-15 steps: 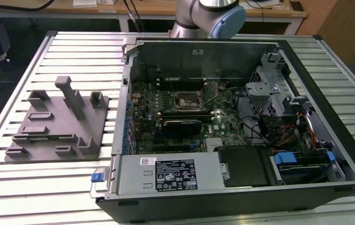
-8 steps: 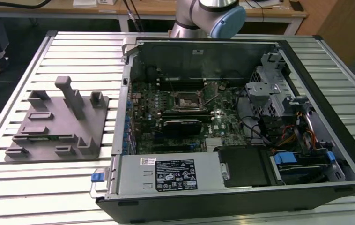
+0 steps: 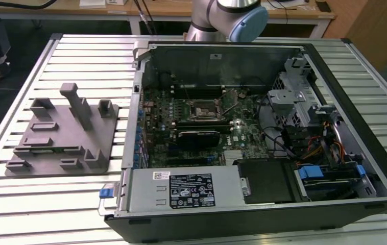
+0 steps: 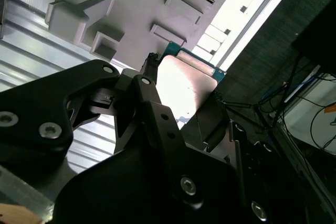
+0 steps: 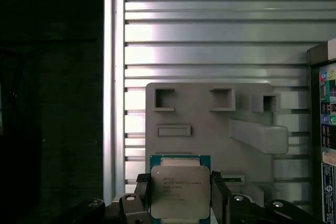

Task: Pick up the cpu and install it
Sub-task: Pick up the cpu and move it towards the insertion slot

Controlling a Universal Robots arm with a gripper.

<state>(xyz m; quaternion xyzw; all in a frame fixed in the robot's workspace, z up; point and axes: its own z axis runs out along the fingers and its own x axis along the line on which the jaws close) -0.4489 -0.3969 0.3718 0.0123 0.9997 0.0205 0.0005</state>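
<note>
Half of the job looks done: the cpu [image 5: 180, 188] is picked up, but it is not yet put in. The big desk [image 3: 357, 56] with its silver slats carries everything. On it lies the open computer case [image 3: 248, 227], and inside that is the green board [image 3: 248, 140]. In the middle of the board sits the square socket [image 3: 201, 108] with its metal frame. I think it has no chip in it yet, but it is too small to be sure. Beside the case, on the exterior view's left, lies the grey holder tray [image 3: 57, 132] with its little pockets and posts. In the first wrist view the pincer [image 5: 181, 203] hangs above that tray, away from the socket. Its two black fingers [image 5: 219, 195] press on the chip, one on each side edge, so the pincer is clamped on the cpu. The cpu is a flat square with a silvery top and a thin green rim. In the second wrist view it shines bright between the dark fingers, up in the air over the tray.
</note>
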